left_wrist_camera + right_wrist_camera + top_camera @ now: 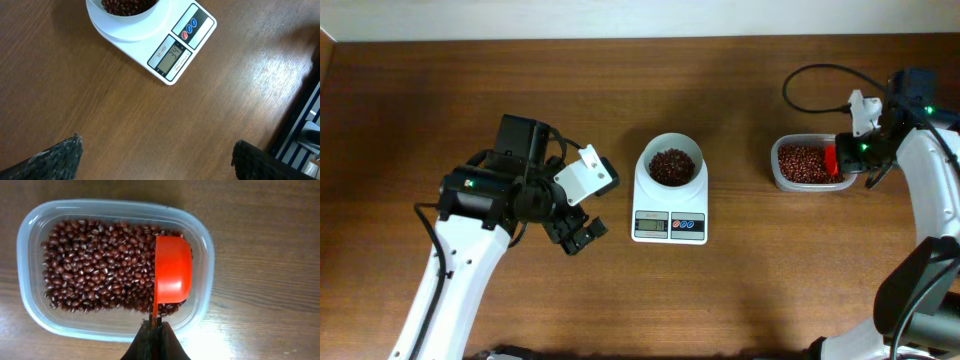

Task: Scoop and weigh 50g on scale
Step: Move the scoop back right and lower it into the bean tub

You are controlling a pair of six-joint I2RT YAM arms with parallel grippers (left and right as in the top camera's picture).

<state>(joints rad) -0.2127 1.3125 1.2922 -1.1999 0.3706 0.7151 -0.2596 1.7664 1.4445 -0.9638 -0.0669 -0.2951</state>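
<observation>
Small dark red-brown beans (pixel 100 265) should pour loose and light; lift by scoop only. My right hand (pixel 156 328) grips the red plastic scoop (pixel 172 275) by its handle; my left hand (pixel 157 159) stands open, empty.

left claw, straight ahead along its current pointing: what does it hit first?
Likely the bare table, just short of the scale. The open left claw angles down at wood, though depth is hard to judge.

The wooden table (pixel 440 90) bears the scale (pixel 670 205) and a clear tub (pixel 776 165).
</observation>
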